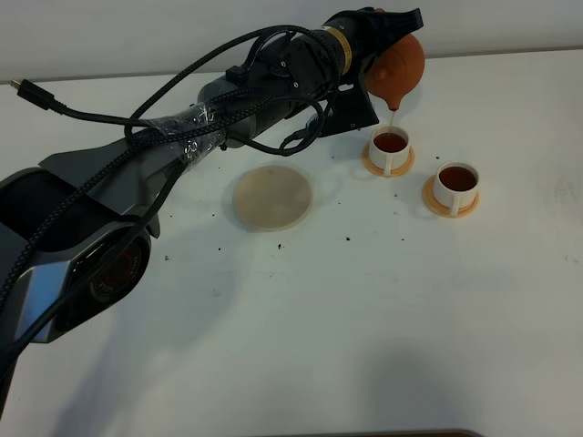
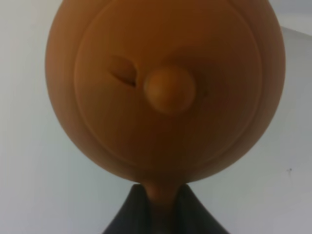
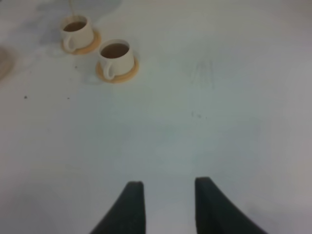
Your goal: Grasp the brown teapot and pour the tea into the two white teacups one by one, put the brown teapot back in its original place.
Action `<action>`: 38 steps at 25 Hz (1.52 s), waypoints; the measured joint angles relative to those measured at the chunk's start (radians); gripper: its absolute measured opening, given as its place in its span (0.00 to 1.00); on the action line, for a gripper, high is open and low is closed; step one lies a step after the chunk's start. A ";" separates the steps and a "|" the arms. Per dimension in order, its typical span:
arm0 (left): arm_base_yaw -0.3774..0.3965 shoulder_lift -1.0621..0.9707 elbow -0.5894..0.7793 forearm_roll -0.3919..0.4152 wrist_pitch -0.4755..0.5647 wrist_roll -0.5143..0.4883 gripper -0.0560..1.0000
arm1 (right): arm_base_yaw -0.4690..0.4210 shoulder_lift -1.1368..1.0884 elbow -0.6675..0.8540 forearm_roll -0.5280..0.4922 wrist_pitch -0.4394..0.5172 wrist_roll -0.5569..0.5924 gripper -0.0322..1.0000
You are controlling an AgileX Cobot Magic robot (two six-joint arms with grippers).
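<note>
A: From high up? B: The left claw (image 1: pixel 393 35) holds the brown teapot (image 1: pixel 398 68) tilted, the tea (image 1: pixel 392 116) streaming into the farther teacup below.

A: Left wrist? B: Fingers (image 2: pixel 127 214) clamp the teapot's handle.

A: Right wrist? B: The right claw (image 3: pixel 168 201) is parted, empty; both cups lie far ahead on the worktop (image 3: pixel 195 122).

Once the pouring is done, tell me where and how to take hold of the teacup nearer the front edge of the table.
Grip that teacup by its wall, coming down from above with one finger on each side, away from the handle. It stands upright on its saucer and is full of tea, so probably keep it level. The handle looks too tiny for the free right gripper.
</note>
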 joint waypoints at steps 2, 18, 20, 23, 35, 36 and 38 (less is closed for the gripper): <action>0.000 0.000 0.000 0.000 0.016 0.000 0.16 | 0.000 0.000 0.000 0.000 0.000 0.000 0.27; 0.000 0.000 0.000 -0.049 0.093 -0.320 0.16 | 0.000 0.000 0.000 0.000 0.000 0.000 0.27; 0.000 0.000 0.000 -0.069 0.133 -0.393 0.16 | 0.000 0.000 0.000 0.000 0.000 0.000 0.27; 0.000 -0.003 0.000 -0.082 0.232 -0.505 0.16 | 0.000 0.000 0.000 0.000 0.000 0.000 0.27; -0.003 -0.167 0.000 -0.218 0.794 -0.878 0.16 | 0.000 0.000 0.000 0.000 0.000 0.000 0.27; -0.004 -0.176 0.000 -0.241 0.840 -0.894 0.16 | 0.000 0.000 0.000 0.000 0.000 0.000 0.27; -0.004 -0.183 0.000 -0.313 0.954 -0.927 0.16 | 0.000 0.000 0.000 0.000 0.000 0.000 0.27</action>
